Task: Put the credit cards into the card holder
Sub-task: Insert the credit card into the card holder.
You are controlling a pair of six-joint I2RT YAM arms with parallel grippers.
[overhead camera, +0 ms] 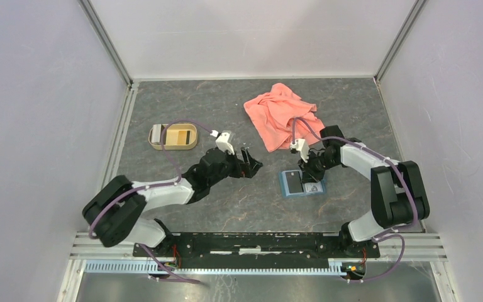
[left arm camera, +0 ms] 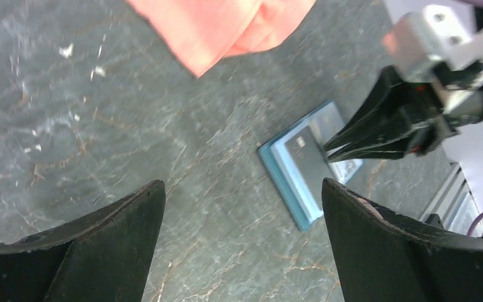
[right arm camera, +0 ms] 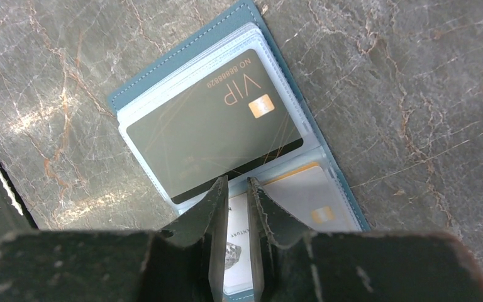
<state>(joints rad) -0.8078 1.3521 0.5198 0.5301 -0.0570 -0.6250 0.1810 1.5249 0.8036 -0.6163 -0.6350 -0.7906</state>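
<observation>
The teal-blue card holder (overhead camera: 287, 186) lies open on the table, its clear sleeves up; it also shows in the left wrist view (left arm camera: 292, 200) and the right wrist view (right arm camera: 163, 68). A grey-olive VIP card (right arm camera: 210, 126) with a dark stripe lies on its sleeves. A pale card with an orange edge (right arm camera: 308, 195) sits in a lower sleeve. My right gripper (right arm camera: 237, 181) hangs right over the holder's lower half, jaws almost together with nothing between them. My left gripper (overhead camera: 251, 165) is open and empty above bare table left of the holder. An orange-gold card (overhead camera: 180, 134) lies in the tan tray.
The tan oval tray (overhead camera: 173, 147) stands at the back left. A salmon-pink cloth (overhead camera: 283, 116) lies crumpled at the back, just behind my right arm. Grey walls close in the table on three sides.
</observation>
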